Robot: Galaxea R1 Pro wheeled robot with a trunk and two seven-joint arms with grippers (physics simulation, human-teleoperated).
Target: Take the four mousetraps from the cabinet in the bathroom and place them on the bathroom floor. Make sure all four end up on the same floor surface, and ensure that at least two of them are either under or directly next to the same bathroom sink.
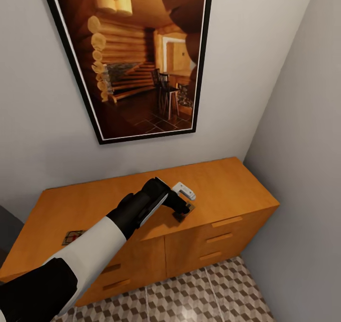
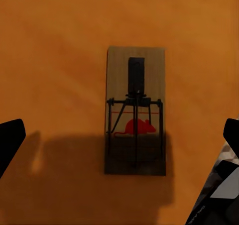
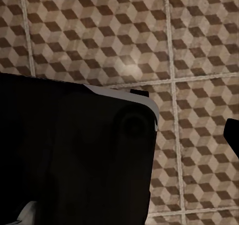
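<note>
step in hand, by judgement: picking a first mousetrap from the top of the cabinet (image 1: pixel 94 203), nothing seen yet on the bathroom floor (image 1: pixel 213 289).

left tool (image 1: pixel 182 211) hovering low over one mousetrap (image 1: pixel 185 211), at about 3 o'clock of the cabinet top, near the front edge. in the left wrist view, same mousetrap (image 2: pixel 135 110) lying flat between the two dark fingertips (image 2: pixel 10 140), both well apart from the board and not touching it: left tool spread wide, gripping nothing.

next move, probably: going down straight, centring the board between the fingers, closing on the long sides. thin flat board, so risk of sliding on the wood or of pinching only the wire.

right tool: in the right wrist view a dark finger edge (image 3: pixel 233 135) over the cube tiles; impossible to tell if open or closed.

count: two mousetraps in sight, the second mousetrap (image 1: pixel 72 237) at about 9 o'clock on the cabinet top. the small white piece at the left tool is part of the tool itself. one framed picture (image 1: pixel 137 51) on the wall at 12 o'clock. one cabinet.
</note>
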